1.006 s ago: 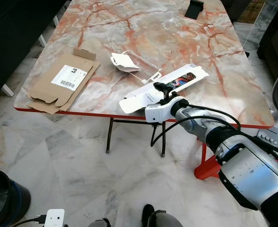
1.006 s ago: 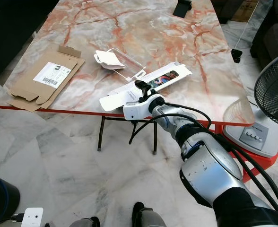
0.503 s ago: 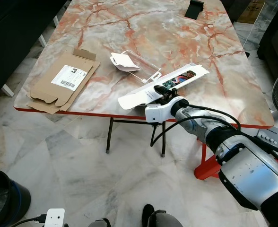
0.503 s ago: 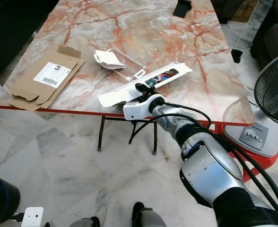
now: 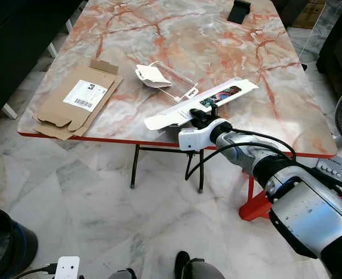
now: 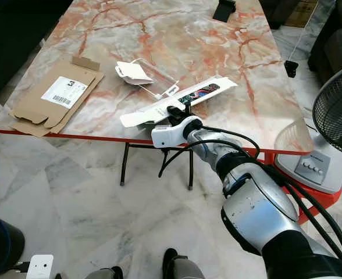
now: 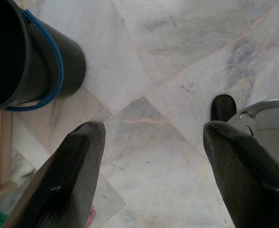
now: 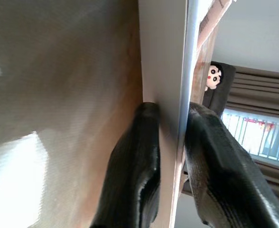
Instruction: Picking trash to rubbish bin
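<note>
Black fingers of the right gripper (image 5: 199, 115) clamped on the near end of a long white flattened package (image 5: 203, 103), pinched thin between both pads (image 8: 139, 142) at the marble table's (image 5: 217, 40) front edge. Package tilted, far end with its colourful print resting on the tabletop, near end lifted clear. Just beyond, a clear plastic blister pack (image 5: 159, 78); farther to the left, a flattened brown cardboard box (image 5: 78, 99) with a shipping label. Left gripper (image 7: 151, 156) low over the tiled floor, fingers spread wide, gripping nothing. Beside it a black rubbish bin (image 7: 30, 57) with a blue handle, inside too dark to read.
</note>
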{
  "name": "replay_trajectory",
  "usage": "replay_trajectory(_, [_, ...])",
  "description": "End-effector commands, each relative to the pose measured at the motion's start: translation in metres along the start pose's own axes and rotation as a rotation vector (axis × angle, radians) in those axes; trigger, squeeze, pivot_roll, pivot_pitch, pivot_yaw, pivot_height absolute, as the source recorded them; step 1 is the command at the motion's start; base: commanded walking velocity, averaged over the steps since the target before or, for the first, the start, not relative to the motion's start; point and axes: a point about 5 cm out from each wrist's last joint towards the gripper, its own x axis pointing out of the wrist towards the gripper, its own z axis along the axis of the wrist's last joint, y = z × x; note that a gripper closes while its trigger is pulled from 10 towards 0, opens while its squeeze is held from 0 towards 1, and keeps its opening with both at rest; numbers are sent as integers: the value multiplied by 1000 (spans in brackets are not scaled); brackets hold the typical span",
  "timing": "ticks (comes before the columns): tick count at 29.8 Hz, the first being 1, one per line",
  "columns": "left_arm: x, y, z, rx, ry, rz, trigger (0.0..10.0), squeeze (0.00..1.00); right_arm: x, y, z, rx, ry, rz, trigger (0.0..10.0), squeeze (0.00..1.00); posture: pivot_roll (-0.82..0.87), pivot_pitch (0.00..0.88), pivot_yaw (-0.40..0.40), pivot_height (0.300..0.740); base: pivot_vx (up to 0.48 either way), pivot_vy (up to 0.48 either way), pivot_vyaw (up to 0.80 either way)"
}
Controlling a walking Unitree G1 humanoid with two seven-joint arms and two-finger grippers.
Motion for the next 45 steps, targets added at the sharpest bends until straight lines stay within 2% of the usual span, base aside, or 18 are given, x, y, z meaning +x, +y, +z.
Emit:
replay_trajectory(1, [-3, -2, -11, 13, 40, -11, 10000, 0, -3, 10, -3, 4, 6, 33, 0, 0, 264, 234, -60, 740, 0, 0, 0])
replay_trajectory(10, [-1, -1, -6, 15, 35, -11, 10000, 0, -6, 11, -13, -2, 32, 36, 0, 0, 259, 217, -49, 740, 0, 0, 0])
replay_trajectory(18, [2, 0, 2, 18, 22, -13, 10000, 0, -11, 1, -32, 0, 68, -8, 0, 0, 241, 200, -35, 740, 0, 0, 0])
replay_trajectory(19, [3, 0, 2, 18, 21, -13, 10000, 0, -12, -1, -34, 2, 71, -22, 2510, 0, 236, 196, -32, 740, 0, 0, 0])
replay_trajectory(20, [3, 0, 4, 20, 18, -14, 10000, 0, -13, -7, -38, 9, 77, -52, 10000, 0, 232, 194, -29, 740, 0, 0, 0])
replay_trajectory(24, [3, 0, 4, 20, 17, -15, 10000, 0, -13, -8, -39, 12, 79, -61, 10000, 0, 232, 194, -29, 740, 0, 0, 0])
replay_trajectory(26, [4, 0, 8, 25, 6, -15, 10000, 0, -13, -26, -44, 13, 78, -162, 10000, 0, 225, 183, -20, 740, 0, 0, 0])
replay_trajectory(27, [6, 0, 12, 35, -9, -15, 10000, 0, -14, -43, -46, 34, 63, -247, 10000, 0, 220, 179, -18, 740, 0, 0, 0])
replay_trajectory(30, [9, 1, 25, 39, -59, -11, 10000, 0, -14, -61, -44, 103, 33, -350, 10000, 0, 214, 173, -16, 740, 0, 0, 0])
replay_trajectory(35, [14, -1, 47, 42, -138, -13, 10000, 0, -16, -75, -42, 215, 2, -454, 10000, 0, 209, 160, -15, 740, 0, 0, 0])
replay_trajectory(36, [15, -2, 55, 41, -166, -14, 10000, 0, -16, -78, -40, 253, -14, -479, 10000, 0, 205, 149, -17, 740, 0, 0, 0])
replay_trajectory(37, [17, -5, 71, 39, -226, -16, 10000, 0, -18, -81, -36, 339, -48, -532, 10000, 0, 201, 143, -15, 740, 0, 0, 0])
replay_trajectory(38, [18, -7, 80, 41, -261, -21, 10000, 0, -19, -82, -34, 386, -72, -558, 10000, 0, 197, 136, -16, 740, 0, 0, 0])
replay_trajectory(41, [18, -14, 105, 38, -362, -39, 10000, 0, -21, -84, -28, 480, -117, -612, 10000, 0, 191, 127, -16, 740, 0, 0, 0])
replay_trajectory(42, [16, -19, 125, 32, -450, -55, 10000, 0, -24, -85, -25, 595, -146, -667, 10000, 0, 188, 121, -15, 740, 0, 0, 0])
replay_trajectory(43, [15, -20, 129, 30, -468, -58, 10000, 0, -24, -86, -25, 622, -152, -681, 10000, 0, 188, 121, -15, 740, 0, 0, 0])
replay_trajectory(45, [9, -27, 162, 22, -617, -66, 10000, 0, -26, -84, -19, 729, -195, -710, 10000, 0, 183, 107, -14, 740, 0, 0, 0])
